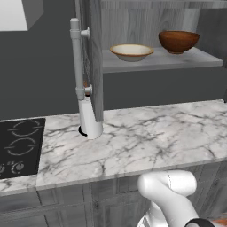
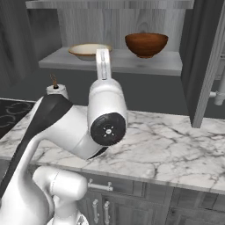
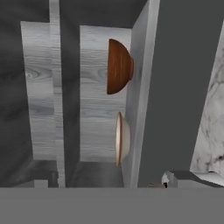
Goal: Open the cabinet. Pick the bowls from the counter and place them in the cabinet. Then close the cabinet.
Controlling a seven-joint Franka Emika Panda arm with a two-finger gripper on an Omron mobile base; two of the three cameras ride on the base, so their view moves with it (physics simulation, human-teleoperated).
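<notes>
left base view: behind-left of arm, facing forward-down over counter (image 1: 146,137) toward open cabinet (image 1: 177,66) | right base view: behind-right, same heading, arm close in foreground | shared: shelf, both bowls (image 1: 131,52), marble | hand view: rolled sideways, near cabinet interior, shelf running vertical

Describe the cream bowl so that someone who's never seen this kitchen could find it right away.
Look above the white marble counter to the open grey wood-grain cabinet and its lower grey shelf. Two bowls sit apart on that shelf. The cream bowl is the one nearer the cooktop side: shallow and wide with a tan rim, unlike the deeper, glossy reddish-brown bowl beside it.
</notes>
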